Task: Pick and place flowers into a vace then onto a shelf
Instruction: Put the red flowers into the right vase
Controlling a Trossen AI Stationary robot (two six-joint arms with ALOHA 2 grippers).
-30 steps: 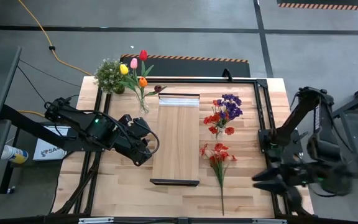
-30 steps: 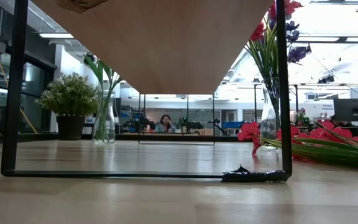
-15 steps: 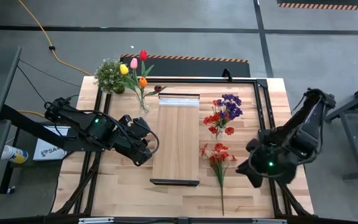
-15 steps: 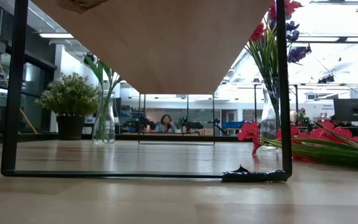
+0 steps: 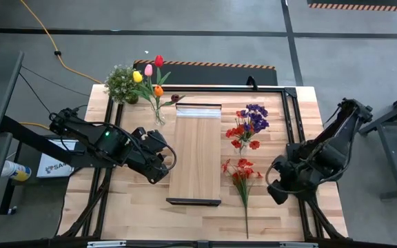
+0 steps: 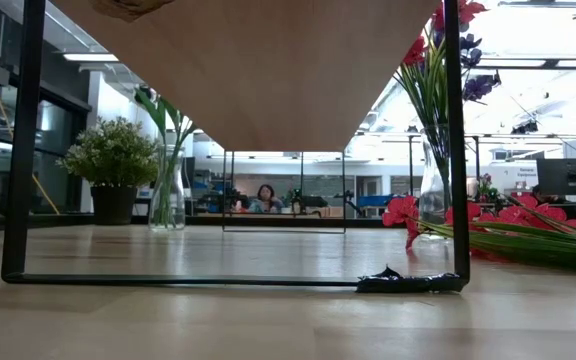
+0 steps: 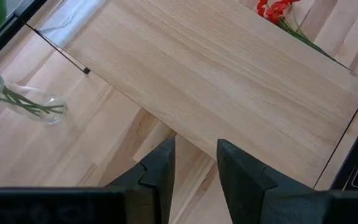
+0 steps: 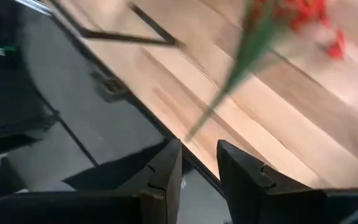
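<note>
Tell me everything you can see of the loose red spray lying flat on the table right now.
The loose red spray lies flat on the planked tabletop, right of the shelf and just in front of the vase bouquet. Several red blooms cluster at its far end around green leaves; one thin green stem runs straight toward the table's front edge. It looks artificial. Nothing grips it: the right gripper is off to its right, not touching, fingers slightly apart and empty. In the low view it lies across the right side.
</note>
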